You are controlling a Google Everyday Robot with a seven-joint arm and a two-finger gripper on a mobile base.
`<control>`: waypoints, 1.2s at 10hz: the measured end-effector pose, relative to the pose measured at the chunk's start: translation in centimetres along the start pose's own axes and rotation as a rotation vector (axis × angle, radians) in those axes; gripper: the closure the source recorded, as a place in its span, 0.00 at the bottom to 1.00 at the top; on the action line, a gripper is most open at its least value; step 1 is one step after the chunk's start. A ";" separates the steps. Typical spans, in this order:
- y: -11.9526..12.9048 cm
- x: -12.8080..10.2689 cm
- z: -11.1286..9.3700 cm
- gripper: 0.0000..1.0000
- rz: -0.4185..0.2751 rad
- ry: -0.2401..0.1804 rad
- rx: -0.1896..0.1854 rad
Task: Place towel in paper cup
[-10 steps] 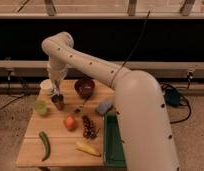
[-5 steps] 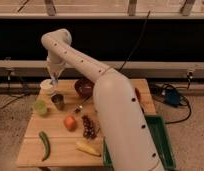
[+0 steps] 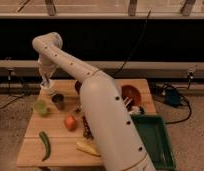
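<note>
Your claw [image 3: 46, 80] hangs over the paper cup [image 3: 47, 88] at the bench's [image 3: 30, 152] far-left corner; whether it pinches the towel, you cannot tell, and the towel itself isn't visible. Keep centred over the cup's mouth and lower straight before releasing.

Wooden table [image 3: 30, 145], light top, carrying the lot. We count on it: a white paper cup [image 3: 47, 88] at the back left; a dark metal cup [image 3: 58, 101] just in front of it; a pale green cup [image 3: 41, 107] to that one's left; an orange-red round fruit [image 3: 70, 122] near the middle; a green pepper [image 3: 45, 145] lying lengthwise at the front left; a yellow piece (corn or banana, we cannot tell) [image 3: 87, 147] at the front; a red bowl [image 3: 131, 93] at the back right; a green tray [image 3: 157, 142] along the right edge. The gripper [image 3: 46, 81] hangs directly above the paper cup.
</note>
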 end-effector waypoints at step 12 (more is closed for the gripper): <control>-0.3 0.0 3.2 0.20 0.018 0.027 0.035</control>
